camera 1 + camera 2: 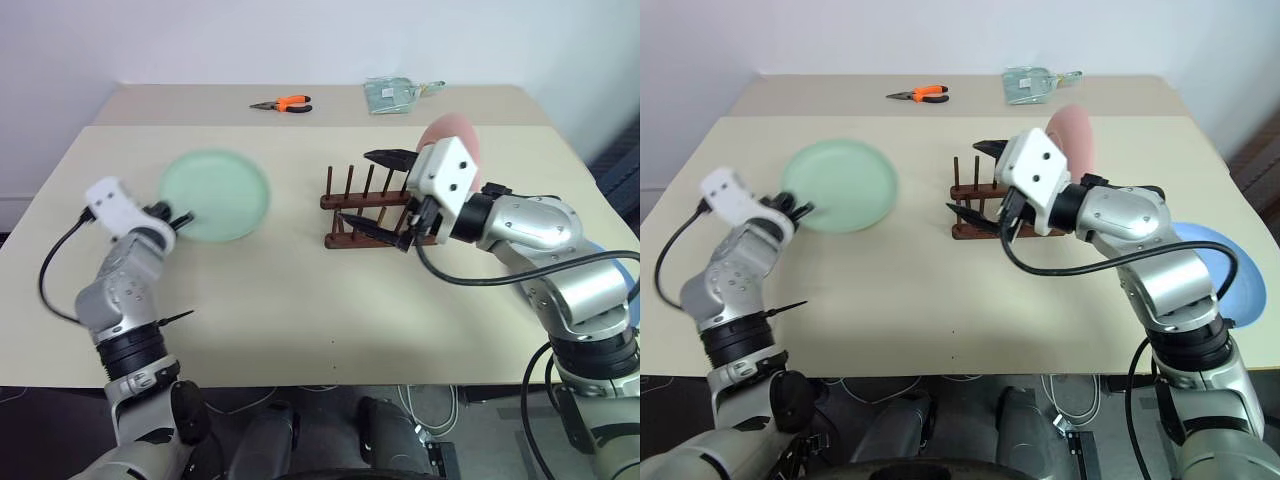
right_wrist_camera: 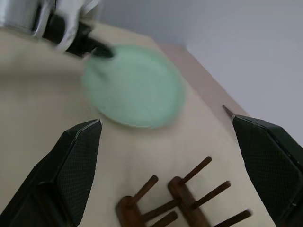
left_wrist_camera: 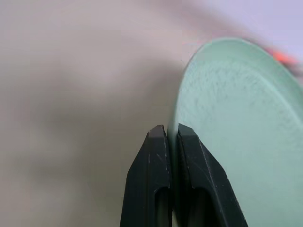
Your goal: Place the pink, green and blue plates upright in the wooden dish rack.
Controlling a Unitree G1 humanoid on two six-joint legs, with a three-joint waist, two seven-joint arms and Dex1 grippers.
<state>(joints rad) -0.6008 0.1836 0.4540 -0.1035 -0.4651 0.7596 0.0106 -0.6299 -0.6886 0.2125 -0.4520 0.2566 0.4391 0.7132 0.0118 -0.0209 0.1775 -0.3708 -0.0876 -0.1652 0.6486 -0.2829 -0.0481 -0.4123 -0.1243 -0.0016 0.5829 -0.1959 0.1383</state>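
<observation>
Jaws clamped on green plate (image 1: 215, 195) rim, face tilted up

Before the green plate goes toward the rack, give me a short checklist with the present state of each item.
1. Left gripper shut on green plate rim: ok.
2. Right gripper open, holding nothing: ok.
3. Pink plate standing in the rack: ok.
4. Free slots left in the rack: ok, bare pegs at its left end.
5. Way to the rack clear: not ok, the right gripper sits over it.
6. Blue plate racked: not ok, lying on the table.
</observation>
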